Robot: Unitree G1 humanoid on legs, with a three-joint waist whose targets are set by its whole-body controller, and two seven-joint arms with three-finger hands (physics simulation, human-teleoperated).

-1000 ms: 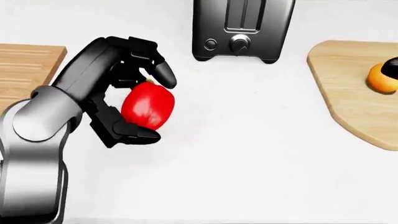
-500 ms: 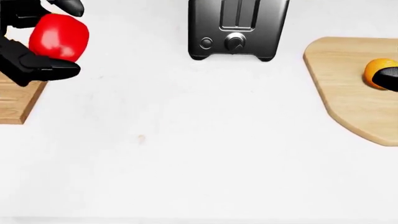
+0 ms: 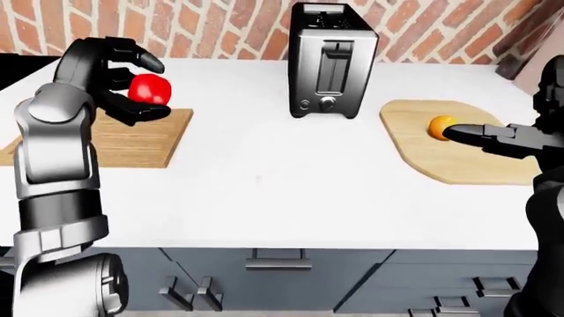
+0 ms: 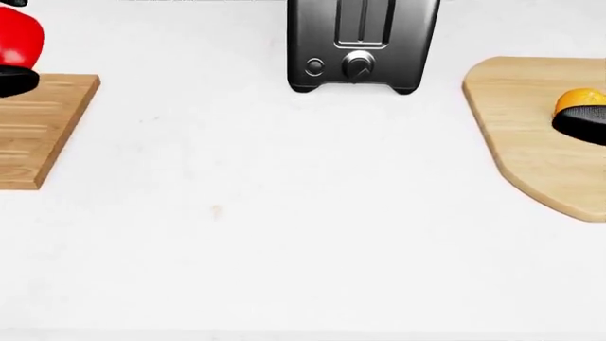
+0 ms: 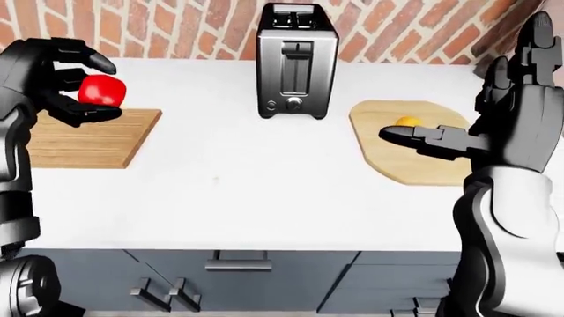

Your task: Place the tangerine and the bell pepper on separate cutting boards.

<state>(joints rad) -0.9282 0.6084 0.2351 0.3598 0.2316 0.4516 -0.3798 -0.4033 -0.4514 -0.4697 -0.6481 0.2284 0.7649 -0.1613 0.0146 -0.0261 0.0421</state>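
Below the worktop edge, in the eye views: grey cabinet drawers [image 3: 278, 264] with bar handles. Above them, white worktop [image 4: 303, 234], bare in the middle. To the left, rectangular slatted wooden cutting board [image 3: 132, 135]; to the right, rounded pale wooden cutting board [image 5: 401, 148]. Between them and further up, black and chrome toaster [image 3: 328, 61], upright, against the red brick wall [image 3: 229, 26].

Glossy red bell pepper [image 3: 150, 89]: raised above the upper edge of the left board, not yet resting on it. Probably light, firm but hollow, smooth and rather slippery skin; best gripped round the widest part, with moderate pressure to avoid a slip or a dent. Left hand [image 5: 66, 82]: black fingers [image 3: 132, 58] curled over the top, thumb under, clamped on the pepper.

Small orange tangerine [image 3: 439, 125]: lying on the right board, near its upper left part. Likely light, slightly soft, prone to roll once nudged; best taken from above across its middle. Right hand [image 5: 481, 125]: spread wide, one finger stretched level just beside the fruit, others pointing up. Contact between fingertip and tangerine impossible to tell; nothing gripped.

Judged from this: tangerine placed, pepper still to be lowered.
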